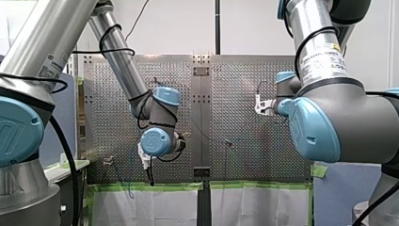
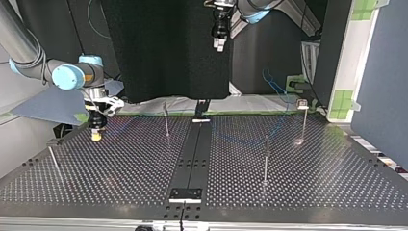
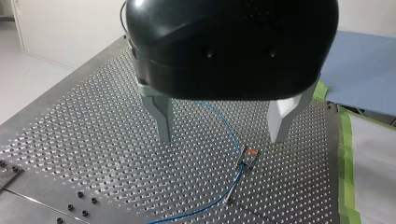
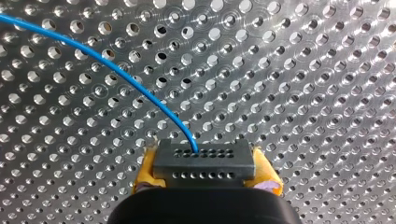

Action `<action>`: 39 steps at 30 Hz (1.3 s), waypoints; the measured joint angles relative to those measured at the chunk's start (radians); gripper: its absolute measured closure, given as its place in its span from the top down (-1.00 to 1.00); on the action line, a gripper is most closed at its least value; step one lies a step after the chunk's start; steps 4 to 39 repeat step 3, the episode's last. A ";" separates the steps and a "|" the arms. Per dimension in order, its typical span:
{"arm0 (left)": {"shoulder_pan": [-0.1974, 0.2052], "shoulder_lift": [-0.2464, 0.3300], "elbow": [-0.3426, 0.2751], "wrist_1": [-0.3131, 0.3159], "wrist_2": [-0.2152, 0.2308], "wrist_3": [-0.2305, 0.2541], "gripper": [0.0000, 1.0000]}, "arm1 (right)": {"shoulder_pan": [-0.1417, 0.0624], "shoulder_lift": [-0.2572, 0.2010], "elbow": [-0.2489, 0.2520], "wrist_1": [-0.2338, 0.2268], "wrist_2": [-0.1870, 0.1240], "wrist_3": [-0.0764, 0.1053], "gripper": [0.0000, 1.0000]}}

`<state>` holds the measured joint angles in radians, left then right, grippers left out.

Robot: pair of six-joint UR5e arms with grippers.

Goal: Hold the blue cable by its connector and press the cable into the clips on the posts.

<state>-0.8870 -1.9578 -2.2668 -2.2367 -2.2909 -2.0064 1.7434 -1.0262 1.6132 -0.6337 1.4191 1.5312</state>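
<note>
Item: blue cable (image 4: pixel 116 70), thin, light, limp (likely kinked if forced), laid across worktop (image 3: pixel 93 140). Hold point: rigid connector (image 4: pixel 204 161), clamped between yellow pads (image 4: pixel 145 175) of right end effector (image 4: pixel 205 176), at 10 o'clock in top view. Left end effector (image 3: pixel 221 137) spread wide, empty, held above cable.

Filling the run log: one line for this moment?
right pincer: shut on connector | left pincer: open, over clip | blue cable: leaves connector, passes clip, seating unclear

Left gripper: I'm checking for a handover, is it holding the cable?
No, the left gripper is open and empty, with the cable passing below it.
</note>
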 joint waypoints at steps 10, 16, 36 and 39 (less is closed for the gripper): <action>0.000 0.000 0.000 0.000 0.000 0.000 1.00 | 0.000 0.000 0.000 0.000 0.000 0.000 -1.00; 0.000 0.000 0.000 0.000 0.000 0.000 1.00 | 0.000 0.000 0.000 0.000 0.000 0.000 -1.00; 0.000 0.000 0.000 0.000 0.000 0.000 1.00 | 0.000 0.000 0.000 0.000 0.000 0.000 -1.00; 0.000 0.000 0.000 0.000 0.000 0.000 1.00 | 0.000 0.000 0.000 0.000 0.000 0.000 -1.00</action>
